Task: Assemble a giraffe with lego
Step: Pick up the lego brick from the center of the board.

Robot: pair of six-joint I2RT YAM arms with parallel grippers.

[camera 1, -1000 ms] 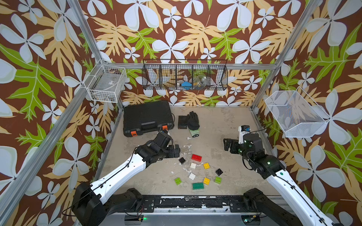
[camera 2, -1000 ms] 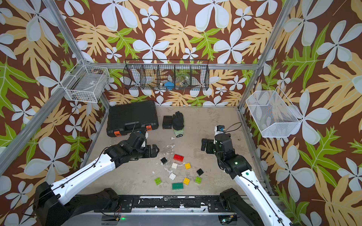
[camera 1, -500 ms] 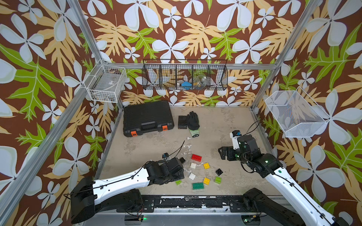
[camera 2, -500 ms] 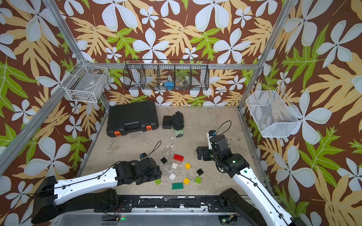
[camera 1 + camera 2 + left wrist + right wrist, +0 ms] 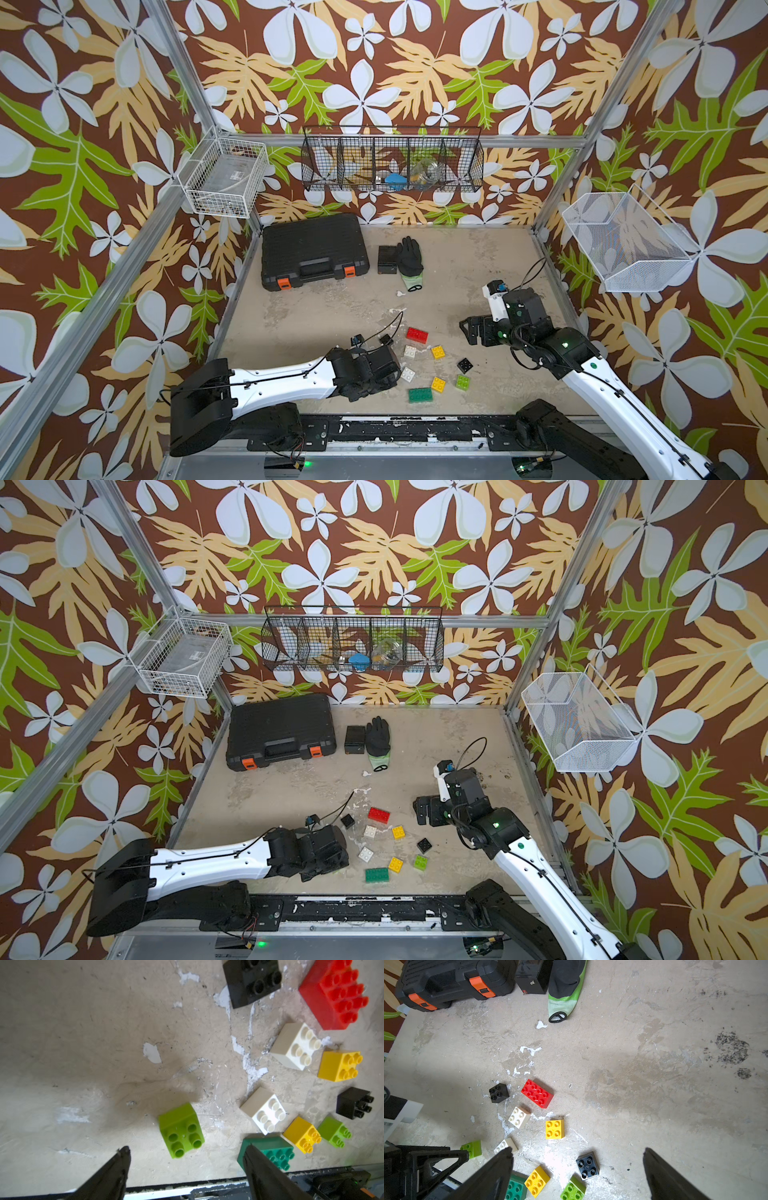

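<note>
The left pincer (image 5: 187, 1149) stood wide open, empty, astride a lime brick (image 5: 180, 1129); it looked light, hard, slippery, best squeezed on its flat sides.

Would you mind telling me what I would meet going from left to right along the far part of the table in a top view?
In order: black tool case → small black box → black and green glove, which lies right against the box.

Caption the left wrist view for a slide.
Left gripper, jaws open, hovers by a lime green brick; the red brick and other colours lie loose nearby, unassembled.
</note>
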